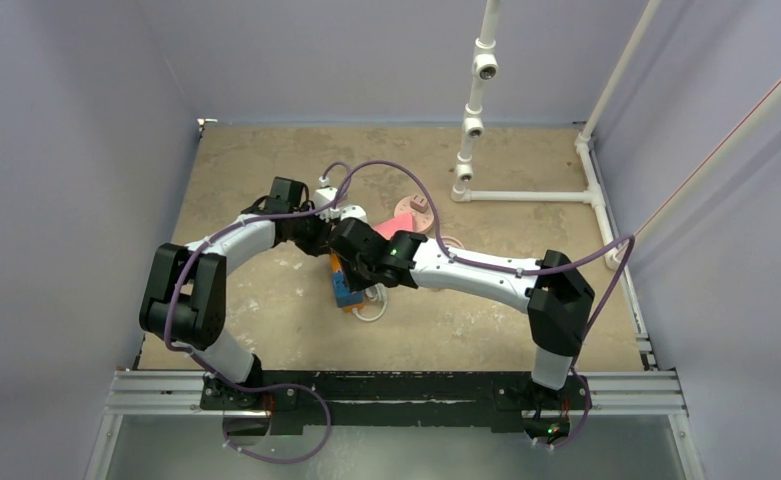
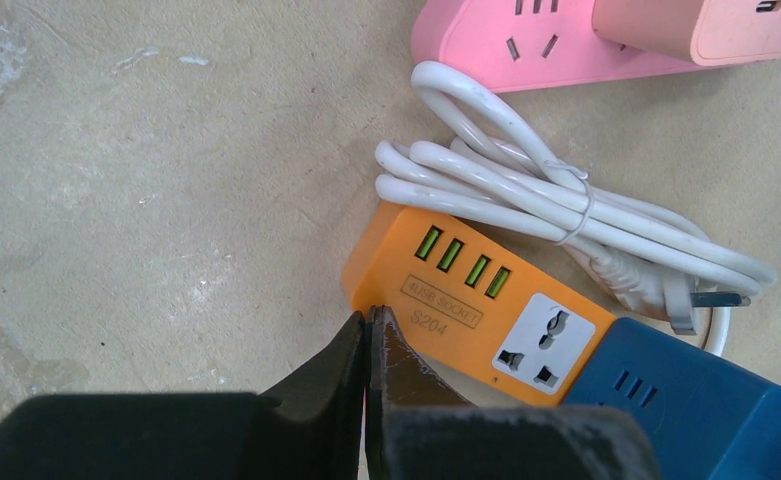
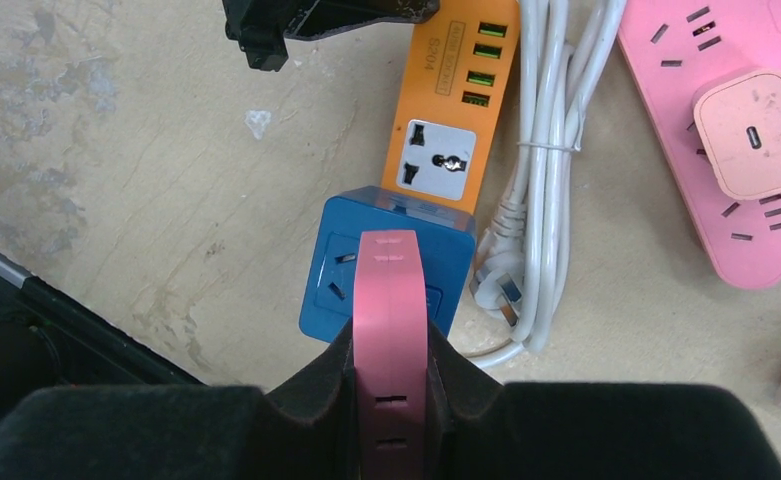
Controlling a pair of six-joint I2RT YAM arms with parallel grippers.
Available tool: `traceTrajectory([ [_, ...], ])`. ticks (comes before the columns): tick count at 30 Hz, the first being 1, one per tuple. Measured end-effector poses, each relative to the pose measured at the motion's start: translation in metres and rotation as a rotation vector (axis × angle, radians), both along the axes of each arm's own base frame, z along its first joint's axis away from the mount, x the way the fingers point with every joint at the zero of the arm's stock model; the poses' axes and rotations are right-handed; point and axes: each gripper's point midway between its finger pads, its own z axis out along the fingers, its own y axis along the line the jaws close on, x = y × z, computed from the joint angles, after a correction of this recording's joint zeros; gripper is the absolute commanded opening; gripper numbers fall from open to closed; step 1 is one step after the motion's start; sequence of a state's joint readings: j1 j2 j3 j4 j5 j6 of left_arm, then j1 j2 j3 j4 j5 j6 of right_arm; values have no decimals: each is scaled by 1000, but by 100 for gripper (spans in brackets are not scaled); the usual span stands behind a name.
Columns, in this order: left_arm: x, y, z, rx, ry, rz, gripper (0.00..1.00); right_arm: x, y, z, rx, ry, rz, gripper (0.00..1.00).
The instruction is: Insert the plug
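Note:
My right gripper (image 3: 390,345) is shut on a pink plug (image 3: 390,290), a narrow pink block with small slots. The plug's front end is over the top face of a blue socket cube (image 3: 331,275). That cube sits at the end of an orange power strip (image 3: 448,95) with green USB ports and a white socket. My left gripper (image 2: 369,322) is shut with nothing in it, its tips at the orange strip's (image 2: 466,300) far end. In the top view both grippers meet over the strip (image 1: 340,272) at mid table.
A coiled white cable (image 2: 536,195) with a plug on its end lies beside the orange strip. A pink power strip (image 3: 706,130) with a peach charger (image 3: 756,135) in it lies to the right. White pipes (image 1: 476,110) stand at the back right.

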State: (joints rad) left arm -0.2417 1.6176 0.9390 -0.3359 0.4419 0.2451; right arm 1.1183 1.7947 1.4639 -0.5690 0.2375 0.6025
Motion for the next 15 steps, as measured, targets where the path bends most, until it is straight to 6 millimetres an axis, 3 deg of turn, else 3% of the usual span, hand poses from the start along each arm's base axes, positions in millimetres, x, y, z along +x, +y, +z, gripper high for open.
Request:
traceTrajectory([
  [7,0,0,0,0,0,-1,2,1,-1,1,-12,0,-11,0],
  [12,-4,1,1,9,22,-1,37,1,-2,0,-26,1,-15,0],
  [15,-15,6,-1,21,75,-4,49,1,-2,1,-30,-1,-18,0],
])
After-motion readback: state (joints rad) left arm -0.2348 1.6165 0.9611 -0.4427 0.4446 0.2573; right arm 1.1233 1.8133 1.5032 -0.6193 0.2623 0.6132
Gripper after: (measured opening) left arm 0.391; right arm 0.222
